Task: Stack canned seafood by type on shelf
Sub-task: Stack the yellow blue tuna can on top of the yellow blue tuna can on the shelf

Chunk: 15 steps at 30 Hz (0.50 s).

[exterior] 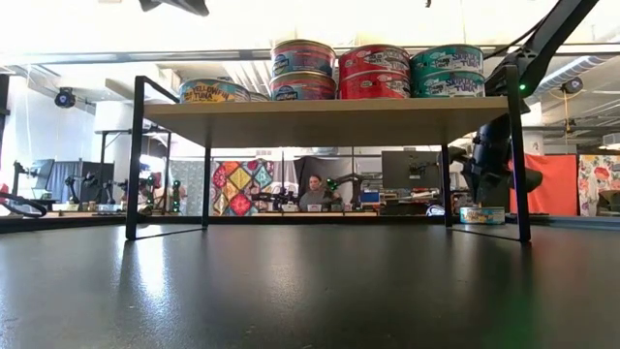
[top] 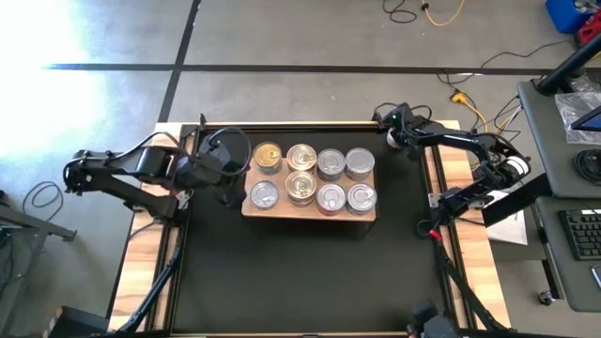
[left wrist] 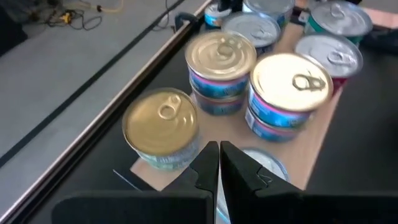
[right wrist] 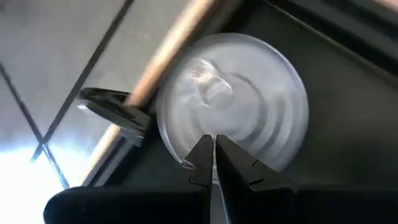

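Your right claw [right wrist: 214,144] is hanging closed over a lone tin [right wrist: 233,99]; your left claw [left wrist: 219,149] is closed, pointing at the shelf [top: 310,214] tins

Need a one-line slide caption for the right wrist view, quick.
Right end effector shut, poised over a lone silver-lidded tin on the black mat.

The left arm reaches in from the table's left side, elbow bent, its hand [left wrist: 219,163] with both fingers pressed together. The right arm stretches from the right side toward the far right corner, its hand [right wrist: 214,160] pointing down, fingers likewise closed with nothing between them.
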Motion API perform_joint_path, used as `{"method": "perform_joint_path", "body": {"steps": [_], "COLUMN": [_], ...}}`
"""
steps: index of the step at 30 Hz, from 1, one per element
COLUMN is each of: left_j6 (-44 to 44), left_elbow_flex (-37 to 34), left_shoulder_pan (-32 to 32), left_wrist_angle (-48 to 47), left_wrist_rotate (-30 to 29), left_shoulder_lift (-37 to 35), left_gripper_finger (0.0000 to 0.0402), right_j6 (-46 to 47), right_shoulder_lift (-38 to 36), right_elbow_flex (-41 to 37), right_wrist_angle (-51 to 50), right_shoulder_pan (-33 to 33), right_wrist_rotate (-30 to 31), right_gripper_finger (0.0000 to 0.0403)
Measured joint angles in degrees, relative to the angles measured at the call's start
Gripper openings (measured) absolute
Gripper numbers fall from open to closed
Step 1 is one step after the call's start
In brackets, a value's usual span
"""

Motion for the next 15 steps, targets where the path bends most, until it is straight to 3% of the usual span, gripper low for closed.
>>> {"method": "perform_joint_path", "body": {"steps": [3, 8, 15], "left_j6": [-1.28, -3.61, -5.45], "left_elbow_flex": [0.03, 0.03, 0.03], "left_shoulder_pan": [-2.16, -6.15, -9.09], "left_wrist_angle": [-1.54, -4.97, -8.68], "left_wrist_rotate": [0.04, 0.03, 0.0], "left_shoulder_lift": [0.0, -0.15, -0.15], "left_gripper_finger": [0.0, 0.0, 0.0], "right_j6": [6.11, 7.11, 13.7], "right_shoulder_lift": [0.57, 0.44, -4.79], "right_elbow_flex": [-1.21, -3.1, -7.03], "right_wrist_angle": [-1.32, -0.28, -5.76], "right_shoulder_pan": [1.44, 3.1, 9.35], "right_wrist_rotate": [0.61, 1.96, 2.79], "right_gripper_finger": [0.0012, 0.0012, 0.0012]}}
